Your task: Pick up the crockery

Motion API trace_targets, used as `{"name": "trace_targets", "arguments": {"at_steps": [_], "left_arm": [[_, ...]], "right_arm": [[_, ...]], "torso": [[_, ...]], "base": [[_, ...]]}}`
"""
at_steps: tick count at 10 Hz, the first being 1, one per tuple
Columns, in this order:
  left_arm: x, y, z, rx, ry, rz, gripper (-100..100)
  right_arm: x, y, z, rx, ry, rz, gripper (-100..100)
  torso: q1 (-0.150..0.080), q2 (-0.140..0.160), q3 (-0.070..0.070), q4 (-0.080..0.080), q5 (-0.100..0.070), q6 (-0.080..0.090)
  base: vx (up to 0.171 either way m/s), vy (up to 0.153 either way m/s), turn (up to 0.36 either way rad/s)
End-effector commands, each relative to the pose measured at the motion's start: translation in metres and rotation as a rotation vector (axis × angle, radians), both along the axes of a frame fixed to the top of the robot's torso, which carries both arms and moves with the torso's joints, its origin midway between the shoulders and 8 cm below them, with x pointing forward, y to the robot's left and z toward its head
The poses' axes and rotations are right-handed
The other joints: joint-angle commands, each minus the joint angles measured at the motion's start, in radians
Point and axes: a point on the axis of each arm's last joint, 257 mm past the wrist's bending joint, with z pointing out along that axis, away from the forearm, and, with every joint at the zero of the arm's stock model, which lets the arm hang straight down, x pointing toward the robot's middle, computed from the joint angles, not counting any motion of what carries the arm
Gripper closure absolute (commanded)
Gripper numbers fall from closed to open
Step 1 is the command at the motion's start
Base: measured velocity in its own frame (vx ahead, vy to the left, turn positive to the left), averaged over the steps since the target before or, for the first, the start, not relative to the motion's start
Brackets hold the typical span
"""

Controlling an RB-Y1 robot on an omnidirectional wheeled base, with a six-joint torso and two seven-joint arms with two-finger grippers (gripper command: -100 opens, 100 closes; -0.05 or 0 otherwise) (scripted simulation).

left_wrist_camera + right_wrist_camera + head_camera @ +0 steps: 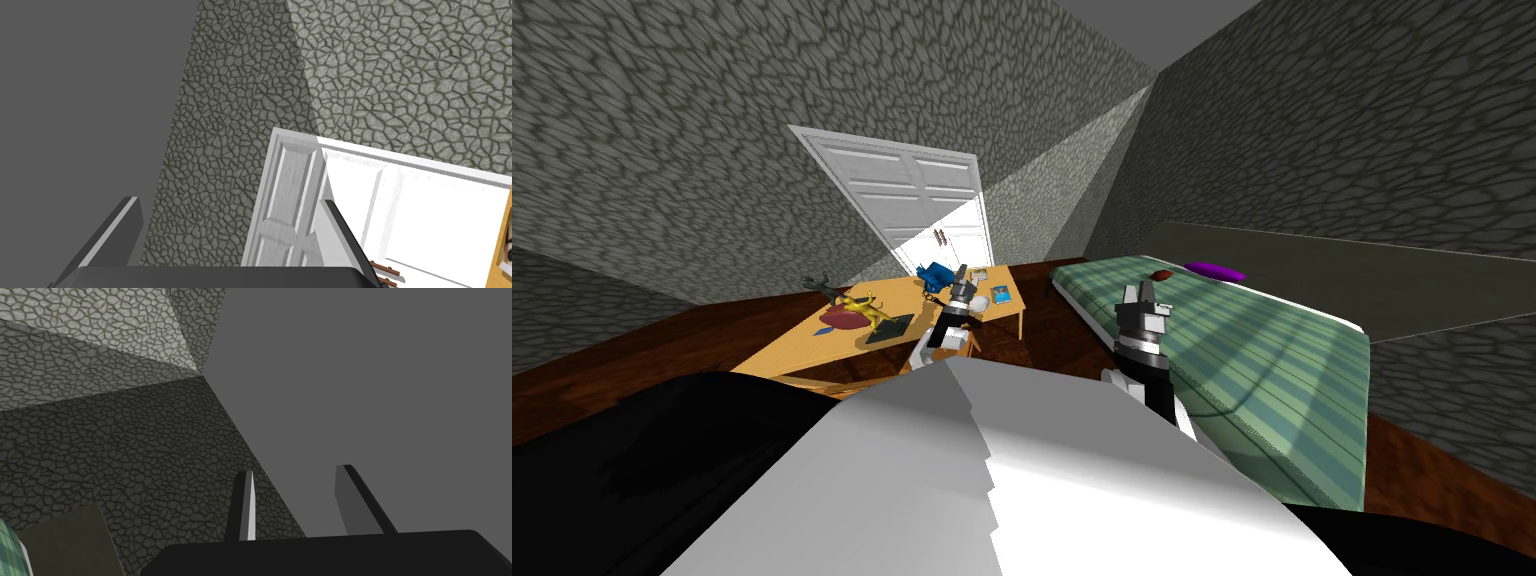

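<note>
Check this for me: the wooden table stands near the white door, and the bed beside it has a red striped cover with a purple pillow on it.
Wrong on the colour: the head view shows the cover on the bed is green striped, not red. The rest stands: the wooden table is near the white door, and the purple pillow lies on the bed.

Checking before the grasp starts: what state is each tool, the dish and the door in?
left tool: open, empty.
right tool: open with a narrower gap, empty.
dark red dish: resting on the wooden table, not held.
white door: looks shut.
</note>
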Motion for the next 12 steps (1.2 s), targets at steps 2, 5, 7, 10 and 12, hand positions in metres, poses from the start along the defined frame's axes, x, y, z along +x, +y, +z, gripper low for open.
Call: {"name": "trace_targets", "arguments": {"at_steps": [2, 5, 7, 10, 12], "left_arm": [[0.02, 0.007, -0.028, -0.028, 0.087, 0.002, -100], [0.041, 0.019, -0.065, -0.065, 0.201, 0.012, -100], [0.05, 0.028, -0.09, -0.085, 0.27, 0.022, -100], [0.065, 0.043, -0.127, -0.122, 0.386, 0.041, -100], [0.07, 0.053, -0.15, -0.142, 0.451, 0.055, -100]], "right_arm": [[0.0, 0.0, 0.0, 0.0, 0.0, 0.0, 0], [0.0, 0.0, 0.0, 0.0, 0.0, 0.0, 0], [0.0, 0.0, 0.0, 0.0, 0.0, 0.0, 0], [0.0, 0.0, 0.0, 0.0, 0.0, 0.0, 0], [0.0, 0.0, 0.0, 0.0, 0.0, 0.0, 0]], "torso": [[-0.003, 0.0, 0.0, 0.0, -0.001, 0.0], [0.0, -0.002, -0.001, 0.0, 0.0, 0.0], [-0.002, -0.003, -0.002, -0.001, -0.001, 0.0], [0.001, -0.002, -0.001, -0.001, 0.0, 0.0], [0.001, -0.002, -0.001, 0.0, 0.0, 0.0]], "base": [[-0.009, -0.105, 0.063], [0.019, -0.07, 0.043], [0.028, -0.092, 0.064], [0.027, -0.061, 0.042], [0.027, -0.055, 0.04]]}}
